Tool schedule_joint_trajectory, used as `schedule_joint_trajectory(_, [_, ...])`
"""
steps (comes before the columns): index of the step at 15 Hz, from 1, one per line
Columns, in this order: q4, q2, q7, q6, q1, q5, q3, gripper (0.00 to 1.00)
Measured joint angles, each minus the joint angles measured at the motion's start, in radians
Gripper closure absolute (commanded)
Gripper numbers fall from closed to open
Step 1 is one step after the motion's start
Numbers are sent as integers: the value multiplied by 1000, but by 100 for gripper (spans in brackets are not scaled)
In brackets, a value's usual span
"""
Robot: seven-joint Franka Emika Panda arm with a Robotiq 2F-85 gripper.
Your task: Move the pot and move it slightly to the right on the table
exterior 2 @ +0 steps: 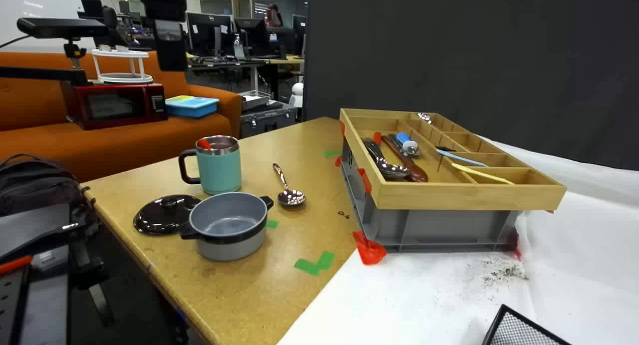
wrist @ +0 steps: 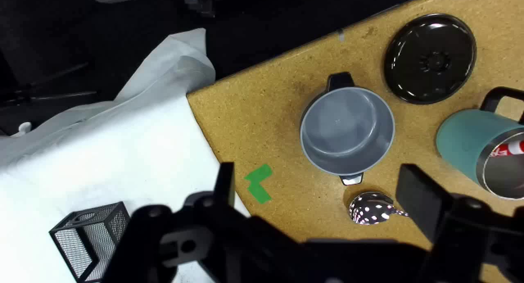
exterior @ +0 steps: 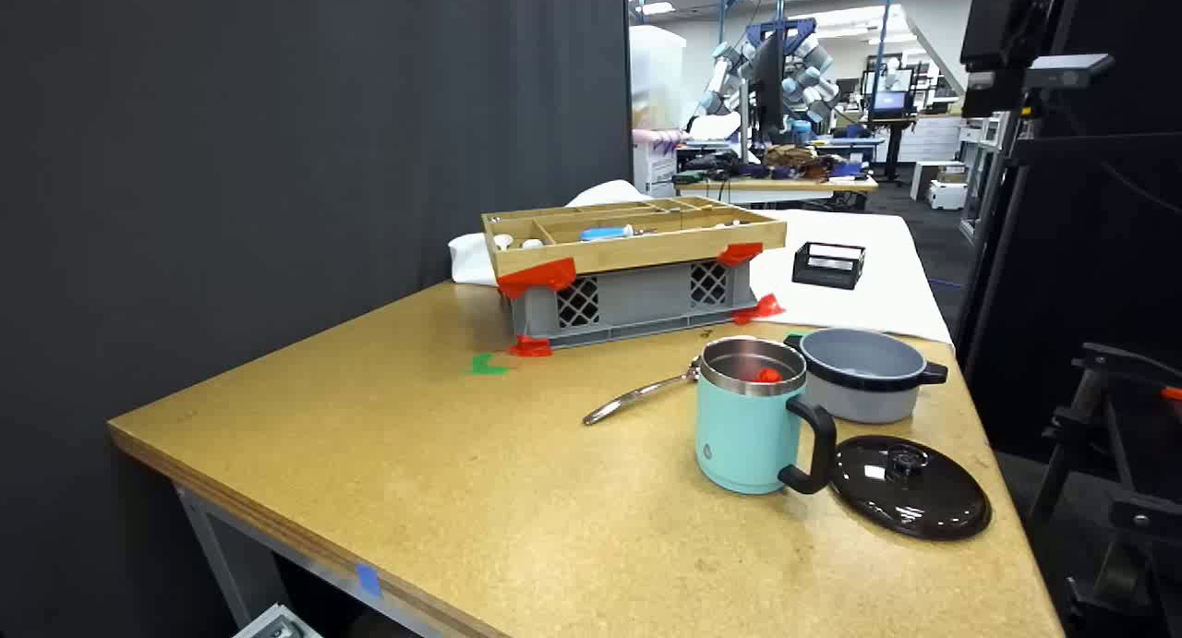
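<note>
The pot (exterior: 861,403) is squat and grey with a black rim and short black side handles. It stands upright, uncovered, near an edge of the tan table (exterior: 416,463). It also shows in an exterior view (exterior 2: 228,247) and in the wrist view (wrist: 348,129), where nothing shows inside it. My gripper (wrist: 317,172) is open and empty above the table, its fingers wide apart. In the wrist view, the pot lies ahead of the fingers, with one handle towards the space between them. In both exterior views, only a dark part of the gripper hangs at the top, well above the pot.
The mint mug (exterior: 746,435) and black lid (exterior: 910,486) are close beside the pot. A shiny spoon (exterior 2: 289,196) lies near it. A wooden tray (exterior 2: 474,197) with utensils sits on a grey crate (exterior 2: 439,230). A mesh box (wrist: 90,238) stands on white sheeting (wrist: 163,143).
</note>
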Motion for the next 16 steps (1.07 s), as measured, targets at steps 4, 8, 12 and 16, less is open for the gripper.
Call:
schedule_joint_trajectory(4, [0, 0, 0, 0, 0, 0, 0, 0])
schedule_joint_trajectory(8, [0, 0, 0, 0, 0, 0, 0, 0])
schedule_joint_trajectory(12, [-8, 36, -3, 20, 22, 20, 0, 0])
schedule_joint_trajectory(16, [-24, 218, -15, 195, 69, 115, -3, 0])
